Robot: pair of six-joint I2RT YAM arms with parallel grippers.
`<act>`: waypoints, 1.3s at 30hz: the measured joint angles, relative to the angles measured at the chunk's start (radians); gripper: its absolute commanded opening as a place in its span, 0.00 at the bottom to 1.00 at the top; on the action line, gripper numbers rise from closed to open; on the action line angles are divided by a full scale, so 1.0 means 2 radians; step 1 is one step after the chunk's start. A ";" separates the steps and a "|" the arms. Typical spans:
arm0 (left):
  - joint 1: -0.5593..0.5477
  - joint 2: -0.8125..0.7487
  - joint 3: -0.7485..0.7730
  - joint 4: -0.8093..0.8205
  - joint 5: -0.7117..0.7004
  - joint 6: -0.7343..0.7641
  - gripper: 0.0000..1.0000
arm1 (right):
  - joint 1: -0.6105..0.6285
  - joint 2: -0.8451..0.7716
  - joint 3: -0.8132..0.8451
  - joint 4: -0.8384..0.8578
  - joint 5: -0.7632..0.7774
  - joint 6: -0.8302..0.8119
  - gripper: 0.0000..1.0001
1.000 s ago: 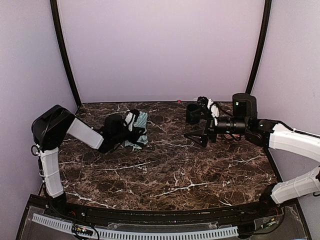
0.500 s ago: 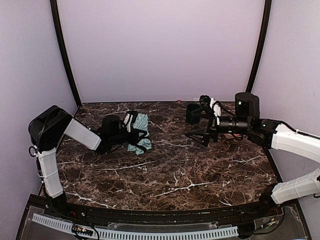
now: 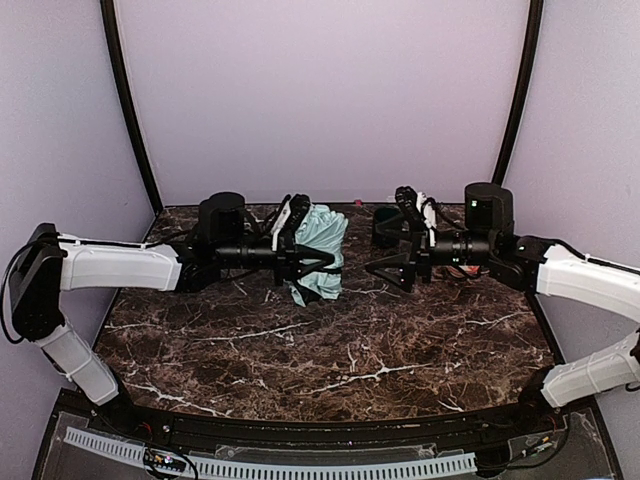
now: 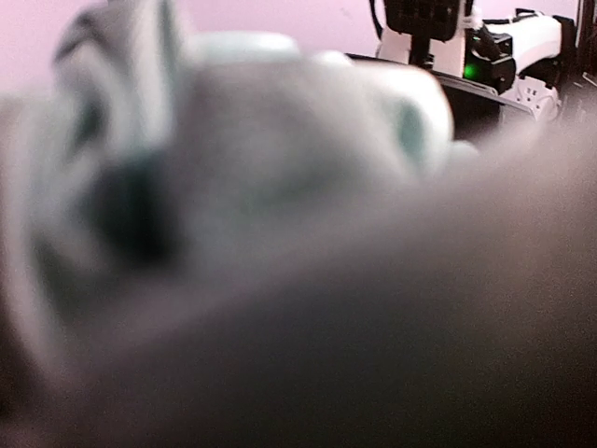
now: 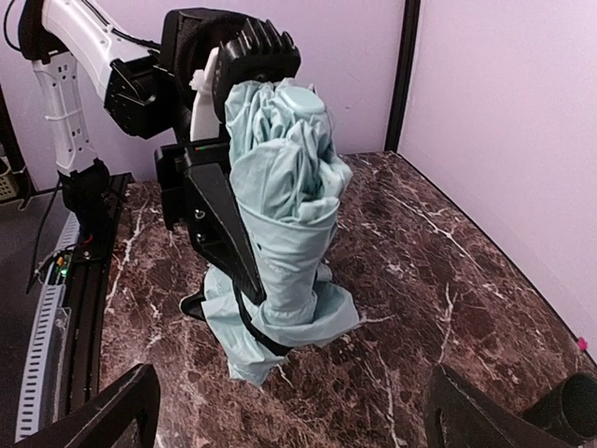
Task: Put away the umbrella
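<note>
The crumpled, pale mint-green fabric umbrella [image 3: 322,250], folded into a soft, lumpy bundle, sat clenched between the left jaws over the glossy, white-veined dark marble bench [image 3: 350,350]. The right jaws gaped released, facing it, apart.

Soft even light, umbrella [image 4: 280,140] blurred in left wrist view

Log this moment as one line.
left pincer: shut on umbrella | right pincer: open, facing umbrella | umbrella: folded
</note>
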 measured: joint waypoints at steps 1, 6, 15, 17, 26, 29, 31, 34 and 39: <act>-0.002 -0.003 0.001 -0.003 0.011 0.005 0.00 | 0.000 0.002 0.001 0.004 -0.011 0.003 0.96; -0.006 -0.002 0.001 -0.034 0.054 0.025 0.00 | 0.006 0.022 0.005 0.047 -0.062 0.033 0.85; -0.023 0.004 0.001 -0.035 0.103 0.031 0.00 | 0.042 0.103 0.034 0.103 -0.095 0.075 0.44; -0.023 0.007 0.001 -0.035 0.108 0.031 0.00 | 0.045 0.117 0.040 0.115 -0.100 0.089 0.28; -0.022 0.008 0.001 -0.038 0.118 0.033 0.00 | 0.052 0.134 0.043 0.145 -0.126 0.108 0.38; -0.022 0.012 0.006 -0.039 0.126 0.035 0.00 | 0.054 0.134 0.043 0.148 -0.126 0.109 0.15; -0.022 0.014 0.008 -0.041 0.128 0.034 0.12 | 0.053 0.134 0.043 0.148 -0.123 0.105 0.09; -0.022 0.015 0.009 -0.043 0.127 0.035 0.74 | 0.053 0.134 0.044 0.144 -0.117 0.107 0.05; -0.023 0.006 0.002 -0.041 0.080 0.050 0.99 | 0.048 0.134 0.046 0.127 -0.120 0.121 0.00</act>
